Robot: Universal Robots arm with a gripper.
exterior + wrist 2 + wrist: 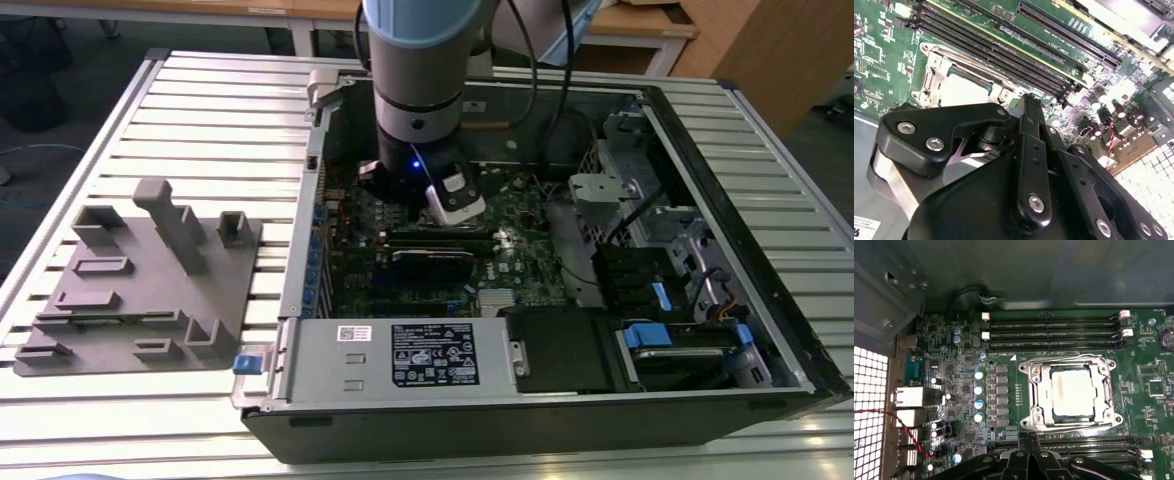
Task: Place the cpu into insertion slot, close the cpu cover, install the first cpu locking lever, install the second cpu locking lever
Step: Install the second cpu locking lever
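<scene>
The cpu (1073, 391), a flat square chip with a pale, matte metal top, is sitting in the insertion slot (1041, 390) on the green motherboard (1004, 355), and the cpu cover (1106, 390), a thin shiny metal frame with a square window, is lying down around it so the chip is showing through the opening. In the second wrist view the same chip (963, 89) is gleaming inside its silver frame (934, 82), beside long black memory slots (1004, 50). The tool (1029, 102), built of black jointed links with bright screws, is hovering just above the board near the socket, gripping nothing; its fingers are appearing drawn together at the tip. In the exterior view the arm (420, 90) is reaching down into the open computer case (747, 200), which is resting on a ribbed metal surface (200, 110) next to a grey moulded fixture (140, 280).
</scene>
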